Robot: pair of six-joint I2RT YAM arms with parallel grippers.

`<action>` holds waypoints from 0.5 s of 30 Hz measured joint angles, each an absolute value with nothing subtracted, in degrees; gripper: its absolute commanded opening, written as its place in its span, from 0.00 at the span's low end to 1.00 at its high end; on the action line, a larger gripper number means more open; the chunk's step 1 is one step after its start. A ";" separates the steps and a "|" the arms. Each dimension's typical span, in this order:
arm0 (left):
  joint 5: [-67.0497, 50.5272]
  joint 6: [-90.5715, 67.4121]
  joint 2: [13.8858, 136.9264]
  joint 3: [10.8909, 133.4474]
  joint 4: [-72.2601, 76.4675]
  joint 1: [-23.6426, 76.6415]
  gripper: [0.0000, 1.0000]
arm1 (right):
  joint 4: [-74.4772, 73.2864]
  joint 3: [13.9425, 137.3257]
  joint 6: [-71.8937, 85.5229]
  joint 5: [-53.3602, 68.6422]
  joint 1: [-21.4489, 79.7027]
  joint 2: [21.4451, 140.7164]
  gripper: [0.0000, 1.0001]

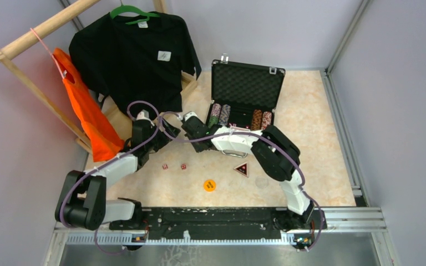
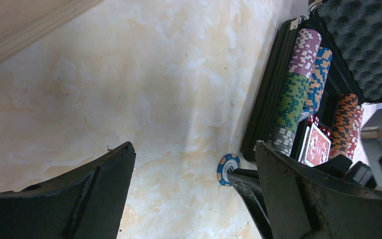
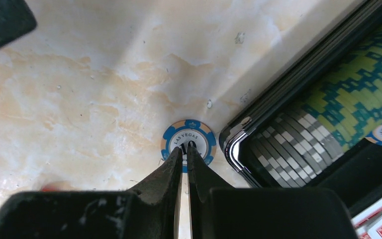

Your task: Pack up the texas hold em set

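The black case (image 1: 248, 84) of the texas hold em set lies open at the back, with rows of striped chips (image 1: 220, 114) in its tray. One loose blue-and-tan chip (image 3: 199, 135) lies flat on the table just outside the case's near-left corner (image 3: 233, 145). My right gripper (image 3: 185, 145) is shut, its tips resting on the face of that chip. The left gripper (image 2: 194, 149) hangs open over the bare table just left of the chip (image 2: 225, 167), gripping nothing. Red-backed cards (image 2: 318, 147) stand in the tray beside the chip rows (image 2: 294, 97).
Two red dice (image 1: 165, 165) (image 1: 183, 165), an orange round token (image 1: 209, 185) and a dark triangular token (image 1: 242, 169) lie on the table in front of the arms. A black T-shirt (image 1: 133, 55) and an orange bag (image 1: 89, 113) hang on a wooden rack at the back left.
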State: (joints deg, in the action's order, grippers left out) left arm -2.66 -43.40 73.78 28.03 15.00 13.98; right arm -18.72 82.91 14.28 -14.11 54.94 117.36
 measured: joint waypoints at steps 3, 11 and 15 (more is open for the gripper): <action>-2.68 -43.40 74.02 28.03 15.03 13.98 0.95 | -18.87 82.89 14.28 -13.54 54.96 118.17 0.09; -3.05 -43.40 74.59 28.03 15.03 13.98 0.95 | -16.91 80.29 14.46 -13.41 54.96 116.90 0.09; -3.27 -43.42 74.76 28.03 15.05 13.98 0.95 | -15.84 77.30 14.72 -13.47 54.96 115.07 0.09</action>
